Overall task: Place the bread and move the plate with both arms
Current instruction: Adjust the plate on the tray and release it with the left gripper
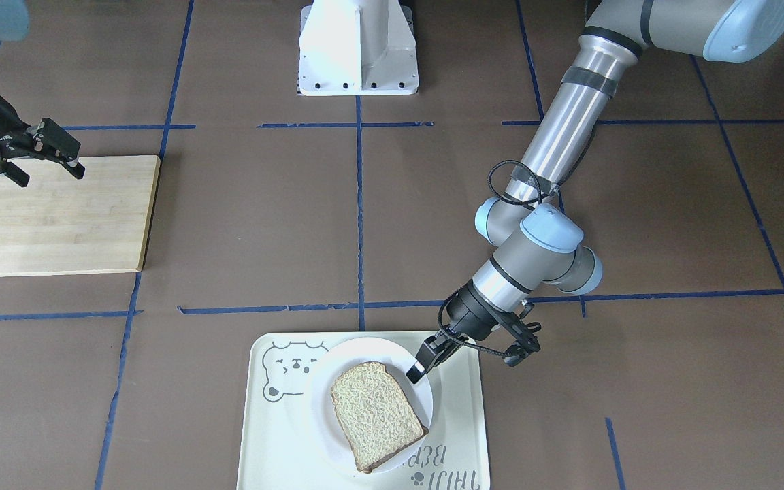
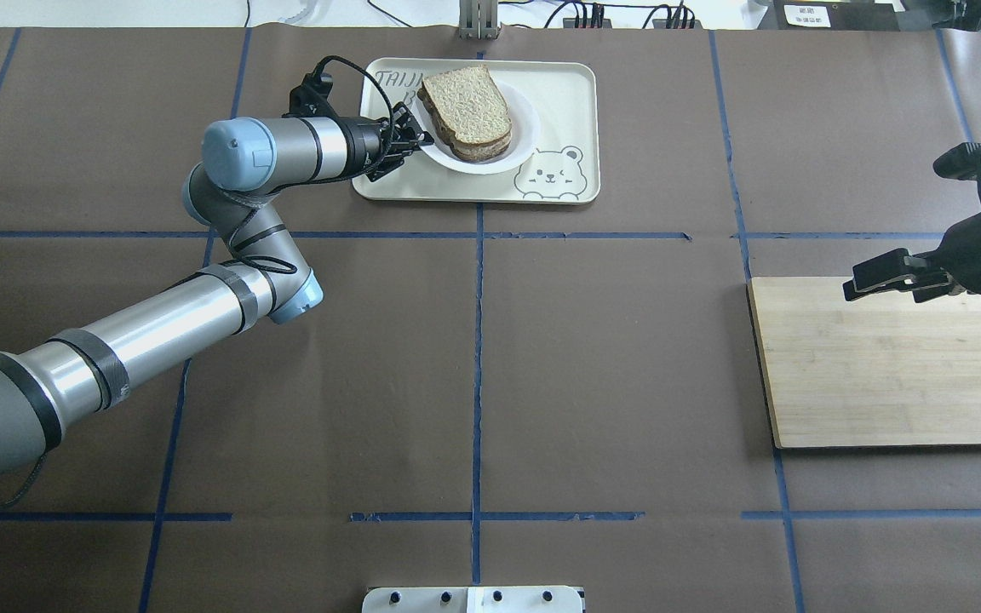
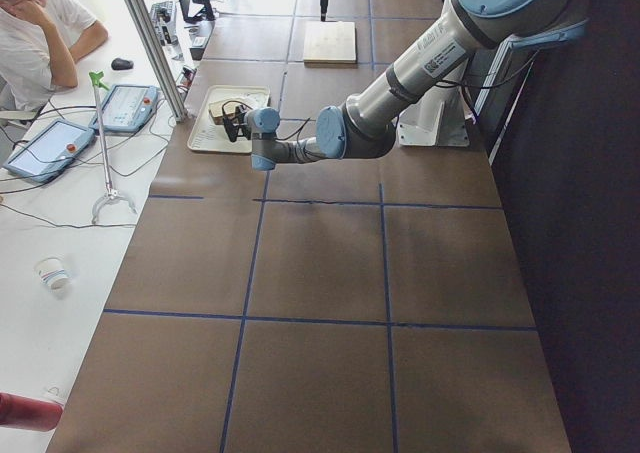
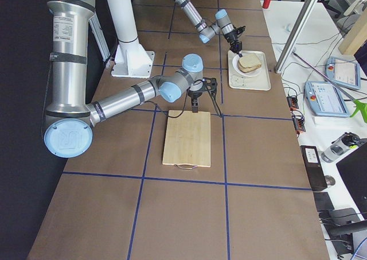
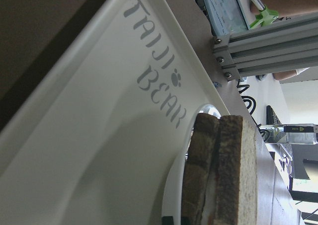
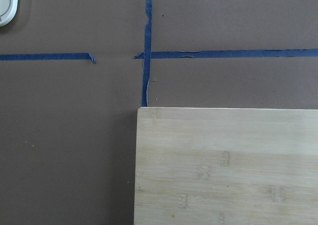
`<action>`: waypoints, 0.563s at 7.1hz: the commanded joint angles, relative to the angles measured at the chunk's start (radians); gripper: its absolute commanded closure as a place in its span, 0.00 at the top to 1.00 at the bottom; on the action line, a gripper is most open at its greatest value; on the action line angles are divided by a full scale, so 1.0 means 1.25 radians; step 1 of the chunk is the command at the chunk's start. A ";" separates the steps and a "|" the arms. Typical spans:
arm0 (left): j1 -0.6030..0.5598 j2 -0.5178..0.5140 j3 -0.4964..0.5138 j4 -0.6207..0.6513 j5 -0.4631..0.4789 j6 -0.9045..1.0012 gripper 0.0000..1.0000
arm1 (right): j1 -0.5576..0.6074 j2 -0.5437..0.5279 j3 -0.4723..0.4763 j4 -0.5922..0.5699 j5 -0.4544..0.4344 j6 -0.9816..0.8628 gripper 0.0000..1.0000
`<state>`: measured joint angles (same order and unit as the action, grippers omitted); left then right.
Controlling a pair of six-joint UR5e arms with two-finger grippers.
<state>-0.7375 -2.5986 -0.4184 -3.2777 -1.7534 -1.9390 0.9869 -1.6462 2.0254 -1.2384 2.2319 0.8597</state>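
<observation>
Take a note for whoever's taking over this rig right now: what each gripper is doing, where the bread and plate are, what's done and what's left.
Left gripper: at the rim of the plate; I cannot tell whether its jaws have clamped it.
Right gripper: open, empty, hovering over the wooden board.
Bread: on the plate, stacked on a second slice. The plate sits on the bear-print tray.
Done: bread placed.
Left: the plate move, probably to the board.
</observation>
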 commanded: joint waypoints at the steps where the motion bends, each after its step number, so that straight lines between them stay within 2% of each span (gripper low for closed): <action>1: 0.002 0.000 0.003 0.001 -0.001 0.000 0.37 | 0.001 0.001 0.000 -0.001 0.000 -0.001 1.00; 2: 0.002 0.001 0.001 0.002 -0.002 0.001 0.38 | 0.001 0.001 0.000 -0.001 0.000 -0.001 1.00; 3: 0.001 0.002 -0.003 0.006 -0.005 0.005 0.43 | 0.002 0.003 0.000 -0.001 0.000 -0.001 1.00; 4: -0.005 0.004 -0.014 0.008 -0.030 0.009 0.44 | 0.002 0.004 0.000 -0.001 0.000 -0.001 1.00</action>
<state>-0.7377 -2.5958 -0.4235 -3.2714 -1.7661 -1.9334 0.9889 -1.6429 2.0249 -1.2394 2.2320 0.8590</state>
